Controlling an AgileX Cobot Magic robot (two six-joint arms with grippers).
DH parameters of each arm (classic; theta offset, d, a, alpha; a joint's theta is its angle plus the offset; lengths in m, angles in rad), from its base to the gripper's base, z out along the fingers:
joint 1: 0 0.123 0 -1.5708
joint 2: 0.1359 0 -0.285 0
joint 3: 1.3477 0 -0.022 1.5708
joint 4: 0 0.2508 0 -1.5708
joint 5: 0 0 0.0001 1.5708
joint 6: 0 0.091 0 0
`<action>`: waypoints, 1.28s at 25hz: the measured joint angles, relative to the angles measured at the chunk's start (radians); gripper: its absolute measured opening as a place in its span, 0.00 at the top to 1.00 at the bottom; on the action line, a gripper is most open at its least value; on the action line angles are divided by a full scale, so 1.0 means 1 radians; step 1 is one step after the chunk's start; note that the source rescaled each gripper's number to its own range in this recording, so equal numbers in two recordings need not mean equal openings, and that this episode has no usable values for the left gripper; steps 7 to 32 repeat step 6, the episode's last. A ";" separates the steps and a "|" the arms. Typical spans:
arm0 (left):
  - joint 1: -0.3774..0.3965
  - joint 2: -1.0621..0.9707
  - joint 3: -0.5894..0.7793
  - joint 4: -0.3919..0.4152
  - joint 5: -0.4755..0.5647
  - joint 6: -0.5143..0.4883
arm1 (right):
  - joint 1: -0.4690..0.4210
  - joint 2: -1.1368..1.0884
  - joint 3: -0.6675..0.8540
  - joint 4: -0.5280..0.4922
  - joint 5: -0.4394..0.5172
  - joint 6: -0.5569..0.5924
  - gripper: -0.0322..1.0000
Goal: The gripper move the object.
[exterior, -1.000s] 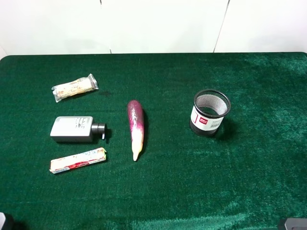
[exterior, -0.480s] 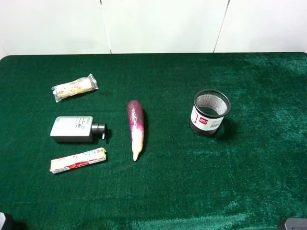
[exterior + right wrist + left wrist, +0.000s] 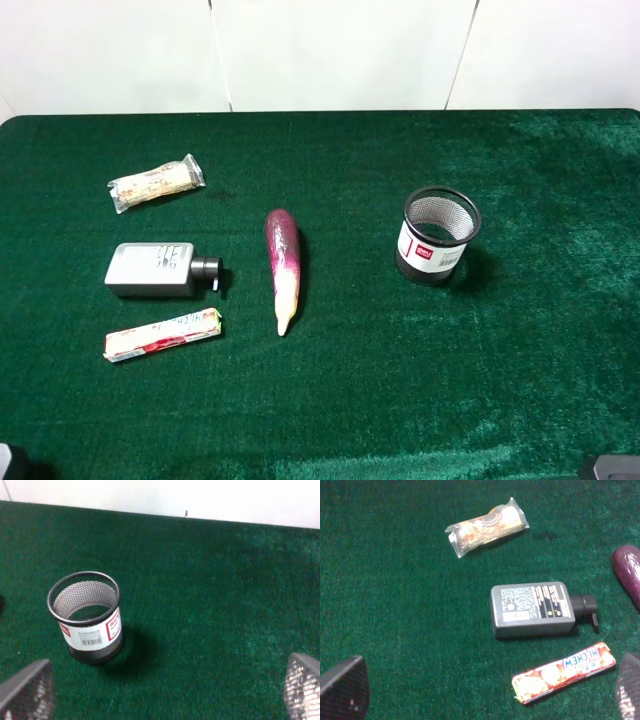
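Note:
The slim white and pink-red candy pack (image 3: 163, 334) lies flat on the green cloth at the front left, just in front of a grey bottle. In the left wrist view the candy pack (image 3: 564, 672) lies between the two fingertips, nearer one of them. My left gripper (image 3: 487, 690) is open and empty, above the cloth and short of the pack. My right gripper (image 3: 165, 687) is open and empty, with its fingertips (image 3: 27, 690) wide apart, high above the table. In the exterior view only slivers of the arms show at the bottom corners.
A grey pump bottle (image 3: 155, 269) lies on its side behind the candy pack. A clear-wrapped beige snack pack (image 3: 155, 183) lies farther back. A purple-white radish (image 3: 283, 265) lies mid-table. A black mesh cup (image 3: 438, 236) stands upright on the right, also in the right wrist view (image 3: 87, 615).

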 joint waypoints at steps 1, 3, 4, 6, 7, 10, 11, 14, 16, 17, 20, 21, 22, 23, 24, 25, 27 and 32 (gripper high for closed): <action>0.000 0.000 0.000 0.000 0.000 0.000 | 0.000 0.000 0.000 0.000 0.000 0.000 0.00; 0.000 0.000 0.000 0.000 0.000 0.000 | 0.000 0.000 0.000 0.000 0.000 0.000 0.00; 0.000 0.000 0.000 0.000 0.000 0.000 | 0.000 0.000 0.000 0.000 0.000 0.000 0.00; 0.000 0.000 0.000 0.000 0.000 0.000 | 0.000 0.000 0.000 0.000 0.000 0.000 0.00; 0.000 0.000 0.000 0.000 0.000 0.000 | 0.000 0.000 0.000 0.000 0.000 0.000 0.00; 0.000 0.000 0.000 0.000 0.000 0.000 | 0.000 0.000 0.000 0.000 0.000 0.000 0.00; 0.000 0.000 0.000 0.000 0.000 0.000 | 0.000 0.000 0.000 0.000 0.000 0.000 0.00; 0.000 0.000 0.000 0.000 0.000 0.000 | 0.000 0.000 0.000 0.000 0.000 0.000 0.00; 0.000 0.000 0.000 0.000 0.000 0.000 | 0.000 0.000 0.000 0.000 0.000 0.000 0.00; 0.000 0.000 0.000 0.000 0.000 0.000 | 0.000 0.000 0.000 0.000 0.000 0.000 0.00; 0.000 0.000 0.000 0.000 0.000 0.000 | 0.000 0.000 0.000 0.000 0.000 0.000 0.00; 0.000 0.000 0.000 0.000 0.000 0.000 | 0.000 0.000 0.000 0.000 0.000 0.000 0.00; 0.000 0.000 0.000 0.000 0.000 0.000 | 0.000 0.000 0.000 0.000 0.000 0.000 0.00; 0.000 0.000 0.000 0.000 0.000 0.000 | 0.000 0.000 0.000 0.000 0.000 0.000 0.00; 0.000 0.000 0.000 0.000 0.000 0.000 | 0.000 0.000 0.000 0.000 0.000 0.000 0.00; 0.000 0.000 0.000 0.000 0.000 0.000 | 0.000 0.000 0.000 0.000 0.000 0.000 0.00; 0.000 0.000 0.000 0.000 0.000 0.000 | 0.000 0.000 0.000 0.000 0.000 0.000 0.00; 0.000 0.000 0.000 0.000 0.000 0.000 | 0.000 0.000 0.000 0.000 0.000 0.000 0.00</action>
